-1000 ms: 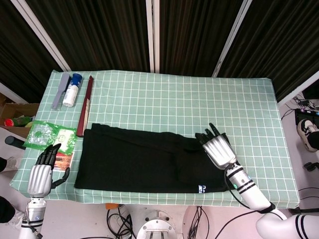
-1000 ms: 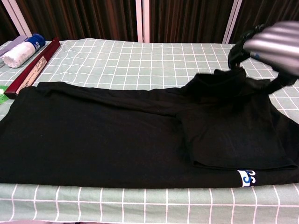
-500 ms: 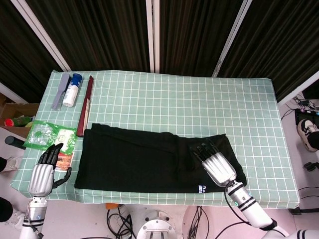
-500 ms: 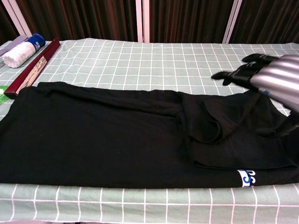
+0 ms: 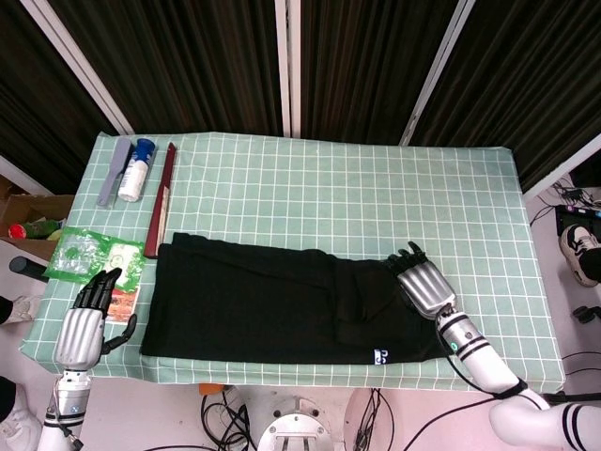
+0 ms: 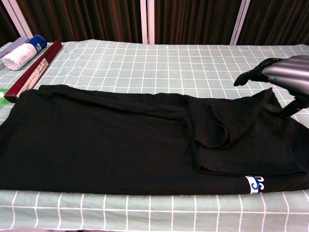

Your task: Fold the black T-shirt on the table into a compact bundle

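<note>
- The black T-shirt (image 5: 282,305) lies along the near edge of the table (image 5: 376,207), which wears a green checked cloth. You see the shirt folded into a long band, its right end turned back over itself as a smaller panel.
- In the chest view the T-shirt (image 6: 120,140) shows a raised crease where that panel meets the main band, and a small blue-and-white label at the near right hem.
- Your right hand (image 5: 427,284) is over the shirt's right end. In the chest view the right hand (image 6: 285,75) hovers just above the fabric, fingers extended and apart, grasping nothing; its thumb points down toward the cloth, and contact cannot be judged.
- Your left hand (image 5: 83,324) sits at the table's near left corner, beside the shirt's left edge, fingers loosely extended and empty. It does not appear in the chest view.
- Far left on the table: a white bottle with blue cap (image 5: 135,169), a grey flat tool (image 5: 113,171) and a dark red strip (image 5: 161,199).
- A green packet (image 5: 94,254) lies near your left hand; its print is unreadable.
- The right hand is cut off by the chest frame's edge.
</note>
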Motion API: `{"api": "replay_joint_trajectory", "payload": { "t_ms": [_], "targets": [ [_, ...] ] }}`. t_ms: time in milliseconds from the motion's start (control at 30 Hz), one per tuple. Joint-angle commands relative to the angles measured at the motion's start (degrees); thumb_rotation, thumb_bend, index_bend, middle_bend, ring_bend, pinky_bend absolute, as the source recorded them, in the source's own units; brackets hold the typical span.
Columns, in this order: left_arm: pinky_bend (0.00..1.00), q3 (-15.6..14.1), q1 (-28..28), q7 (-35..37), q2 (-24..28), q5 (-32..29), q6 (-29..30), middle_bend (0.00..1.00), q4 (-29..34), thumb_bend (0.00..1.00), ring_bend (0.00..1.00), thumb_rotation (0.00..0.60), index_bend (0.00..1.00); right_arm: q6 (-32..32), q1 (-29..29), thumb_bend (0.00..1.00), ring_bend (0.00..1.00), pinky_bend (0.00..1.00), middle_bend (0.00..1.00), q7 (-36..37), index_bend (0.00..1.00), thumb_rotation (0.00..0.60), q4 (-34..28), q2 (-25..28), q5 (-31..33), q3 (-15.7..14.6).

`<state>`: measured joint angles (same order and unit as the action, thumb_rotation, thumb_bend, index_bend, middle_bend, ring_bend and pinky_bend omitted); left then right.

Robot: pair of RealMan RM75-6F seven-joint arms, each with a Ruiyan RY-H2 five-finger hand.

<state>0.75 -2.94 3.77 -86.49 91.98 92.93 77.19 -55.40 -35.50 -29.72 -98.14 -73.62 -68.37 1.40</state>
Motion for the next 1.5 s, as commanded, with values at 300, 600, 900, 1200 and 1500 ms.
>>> {"api": "replay_joint_trajectory", "payload": {
  "t_ms": [300,600,900,1200,1500],
  "targets": [
    [0.18,0.0,0.3,-0.4,0.0,-0.3,0.0,0.09,0.0,0.37,0.07,0.538,0.07,5.1,-2.4,0.88,0.07,0.02,0.21,5.9,0.36,0.6,4.0,-0.9,2.9,1.2],
    [0.18,0.1,0.0,-1.2,-0.2,-0.1,-0.2,0.09,0.3,0.37,0.07,0.539,0.07,2.5,1.0,0.87,0.07,0.03,0.23,10.7,0.41,0.6,1.9,0.9,-3.4,-2.2],
    [0.18,-0.2,-0.1,-0.9,-0.7,0.1,-0.4,0.09,0.0,0.37,0.07,0.536,0.07,-1.4,5.4,0.85,0.07,0.08,0.22,16.9,0.42,0.6,0.8,1.6,-11.1,-6.1],
    [0.18,-0.3,-0.2,-0.9,-0.8,0.3,-0.5,0.09,-0.1,0.37,0.07,0.539,0.07,-6.1,9.6,0.85,0.07,0.09,0.22,22.1,0.42,0.6,2.2,2.1,-17.9,-9.4],
    [0.18,-0.3,-0.5,-1.1,-1.0,0.3,-1.0,0.09,0.0,0.37,0.07,0.54,0.07,-13.5,14.9,0.85,0.08,0.09,0.23,24.0,0.43,0.6,8.4,2.2,-24.2,-12.2]
  ]
}}
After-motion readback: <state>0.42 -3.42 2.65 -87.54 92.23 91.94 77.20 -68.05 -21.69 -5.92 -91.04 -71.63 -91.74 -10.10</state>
